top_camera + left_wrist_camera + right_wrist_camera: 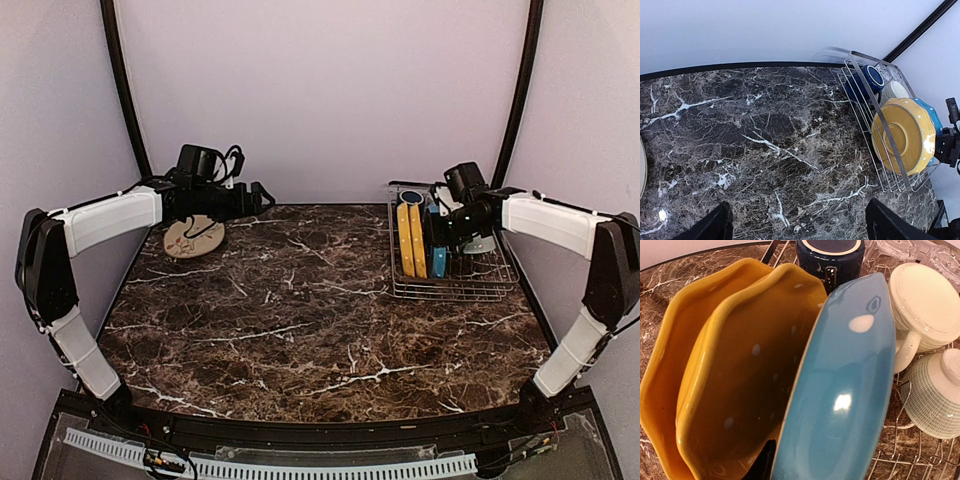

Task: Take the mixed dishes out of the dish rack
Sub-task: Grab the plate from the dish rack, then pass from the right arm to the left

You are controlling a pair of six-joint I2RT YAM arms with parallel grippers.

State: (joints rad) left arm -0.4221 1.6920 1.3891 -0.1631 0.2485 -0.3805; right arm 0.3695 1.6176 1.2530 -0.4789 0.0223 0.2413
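Note:
The silver wire dish rack (455, 285) stands at the back right of the table and also shows in the left wrist view (867, 117). Two yellow plates (735, 380) and a blue dotted plate (845, 390) stand on edge in it. Behind and to the right of them are a dark navy mug (830, 257), a cream mug (925, 305), a pale greenish bowl (935, 395) and a clear glass tumbler (900, 250). My right gripper (441, 238) straddles the blue plate's rim. One finger (762, 465) presses its left face and the other is hidden behind it. My left gripper (805, 225) is open and empty above the back left of the table.
A beige patterned plate (195, 238) lies flat on the marble table (300, 320) at the back left, under my left arm. Its rim shows at the left edge of the left wrist view (641, 167). Walls close in behind and on both sides.

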